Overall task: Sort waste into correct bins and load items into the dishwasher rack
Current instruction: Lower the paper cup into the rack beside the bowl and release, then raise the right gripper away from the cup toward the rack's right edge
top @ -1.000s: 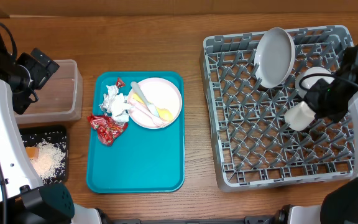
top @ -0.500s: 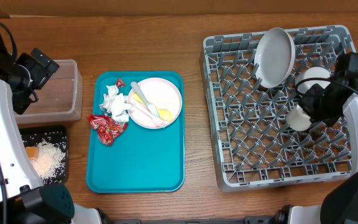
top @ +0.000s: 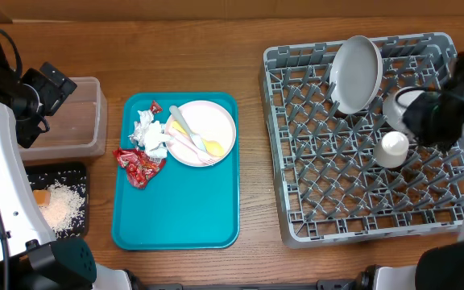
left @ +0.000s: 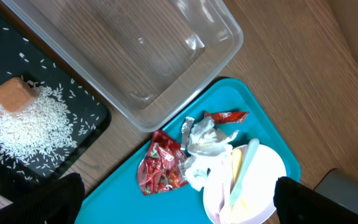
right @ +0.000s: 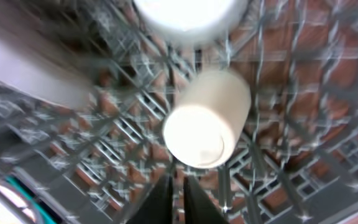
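The small white cup (top: 393, 149) stands on the pegs of the grey dishwasher rack (top: 361, 217), free of my right gripper (top: 422, 125). In the right wrist view that gripper (right: 179, 199) is shut and empty just in front of the cup (right: 207, 118). A white plate (top: 356, 74) leans upright in the rack, with a white bowl (top: 399, 105) beside it. My left gripper (left: 179, 202) is open and empty above the clear tub (left: 148, 56). The pink plate (top: 204, 133) holds a yellow spoon (top: 212, 147) and pale utensils. The napkin (top: 147, 133) and red wrappers (top: 139, 165) lie beside it.
The teal tray (top: 176, 217) carries the plate and waste. The black tray (top: 79, 173) at the front left holds rice (top: 64, 205) and the orange cube (top: 40, 197). The clear tub (top: 83, 121) stands behind it.
My right gripper has risen a little beside the cup, which now stands in the rack. The left arm has not moved.
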